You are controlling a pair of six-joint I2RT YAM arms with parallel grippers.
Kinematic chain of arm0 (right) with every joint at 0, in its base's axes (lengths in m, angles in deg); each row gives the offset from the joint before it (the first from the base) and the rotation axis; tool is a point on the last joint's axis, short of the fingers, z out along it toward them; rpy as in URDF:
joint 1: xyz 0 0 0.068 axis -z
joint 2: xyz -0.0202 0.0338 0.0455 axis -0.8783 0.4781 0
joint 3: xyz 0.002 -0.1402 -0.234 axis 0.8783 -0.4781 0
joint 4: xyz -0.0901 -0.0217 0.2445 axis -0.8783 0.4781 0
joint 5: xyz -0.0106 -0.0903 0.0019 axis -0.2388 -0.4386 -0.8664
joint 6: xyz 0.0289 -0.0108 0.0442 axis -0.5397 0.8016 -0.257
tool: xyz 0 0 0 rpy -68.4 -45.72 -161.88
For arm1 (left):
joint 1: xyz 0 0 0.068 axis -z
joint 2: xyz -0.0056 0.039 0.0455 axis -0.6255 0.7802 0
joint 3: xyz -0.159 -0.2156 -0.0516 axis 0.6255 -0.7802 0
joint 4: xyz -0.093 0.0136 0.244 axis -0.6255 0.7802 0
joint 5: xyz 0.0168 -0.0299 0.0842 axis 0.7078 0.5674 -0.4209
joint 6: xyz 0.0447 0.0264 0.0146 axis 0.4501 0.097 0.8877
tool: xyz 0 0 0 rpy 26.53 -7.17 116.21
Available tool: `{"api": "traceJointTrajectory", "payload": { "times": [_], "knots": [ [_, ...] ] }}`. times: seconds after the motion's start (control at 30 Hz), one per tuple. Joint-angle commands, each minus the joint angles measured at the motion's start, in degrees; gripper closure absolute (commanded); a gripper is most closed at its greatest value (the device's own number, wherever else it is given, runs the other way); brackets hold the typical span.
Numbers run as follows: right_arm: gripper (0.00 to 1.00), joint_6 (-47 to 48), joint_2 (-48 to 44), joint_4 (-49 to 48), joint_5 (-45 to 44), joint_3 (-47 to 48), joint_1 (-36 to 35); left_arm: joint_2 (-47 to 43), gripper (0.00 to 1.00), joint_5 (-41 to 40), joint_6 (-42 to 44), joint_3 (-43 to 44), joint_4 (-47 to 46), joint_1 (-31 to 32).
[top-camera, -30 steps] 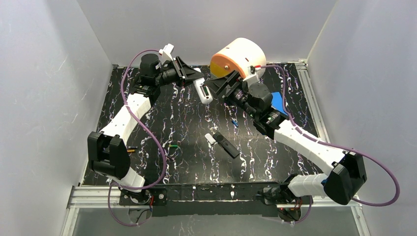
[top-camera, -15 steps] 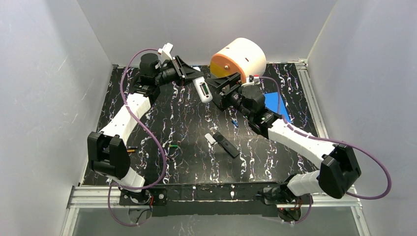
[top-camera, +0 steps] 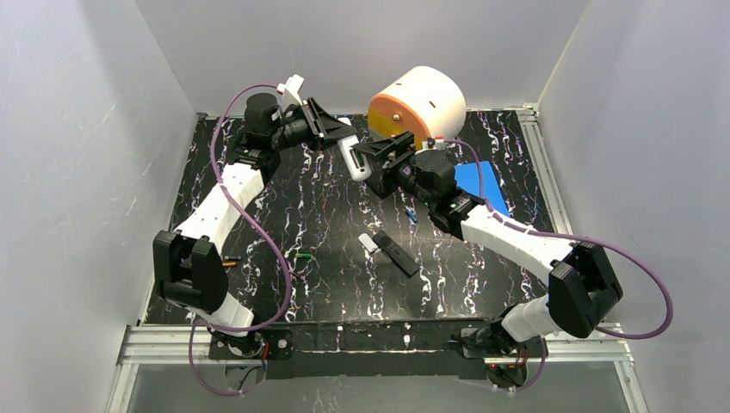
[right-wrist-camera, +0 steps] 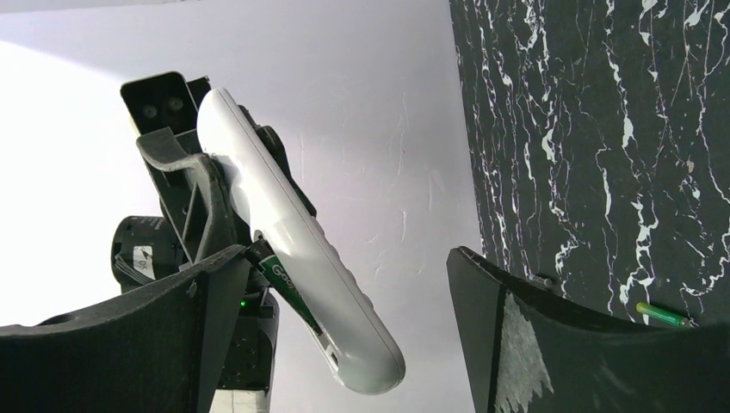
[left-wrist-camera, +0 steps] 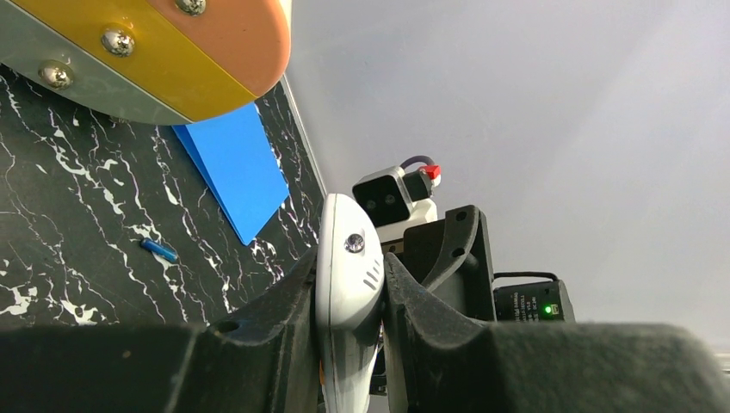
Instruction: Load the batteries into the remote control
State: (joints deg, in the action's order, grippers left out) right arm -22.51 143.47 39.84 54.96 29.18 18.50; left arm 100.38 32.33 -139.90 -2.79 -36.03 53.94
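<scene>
Two grippers are seen close together above the far part of the table [top-camera: 258, 224]. The white remote [top-camera: 354, 158] is pinched by its broad faces in the left gripper [top-camera: 338, 138] and is held up in the air, clear of the table. In the left wrist view the remote [left-wrist-camera: 347, 275] is pressed tightly between both fingers of that gripper [left-wrist-camera: 349, 323].

The right gripper [top-camera: 372, 160] is spread wide. In its own view the lower end of the remote [right-wrist-camera: 284, 249] is found between the open fingers of the gripper [right-wrist-camera: 344, 344], apart from the right one. A green cell [right-wrist-camera: 282, 284] is seen on the underside of the remote, but how deep it sits cannot be told.

Other batteries are left on the table: a green battery [top-camera: 303, 255] near the middle, a blue battery [top-camera: 411, 214] under the right arm, and an orange-yellow battery [top-camera: 229, 263] beside the left arm. A black bar-shaped object [top-camera: 398, 255] is laid near the centre.
</scene>
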Motion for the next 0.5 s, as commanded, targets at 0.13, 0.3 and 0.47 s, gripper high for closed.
{"api": "traceJointTrajectory", "payload": {
  "times": [0.13,0.3,0.47],
  "knots": [
    [0.11,-1.3,0.8,-3.1,1.3,1.0,1.2,-4.0,1.00,2.5,2.4,0.7,-1.4,0.2],
    [0.15,-1.2,1.5,-3.7,2.5,0.9,1.4,-3.9,1.00,2.5,2.2,1.1,-1.5,0.2],
    [0.04,-0.5,2.4,-4.2,3.6,1.6,1.5,-3.8,1.00,2.6,2.4,1.4,-1.5,0.2]
  ]
}}
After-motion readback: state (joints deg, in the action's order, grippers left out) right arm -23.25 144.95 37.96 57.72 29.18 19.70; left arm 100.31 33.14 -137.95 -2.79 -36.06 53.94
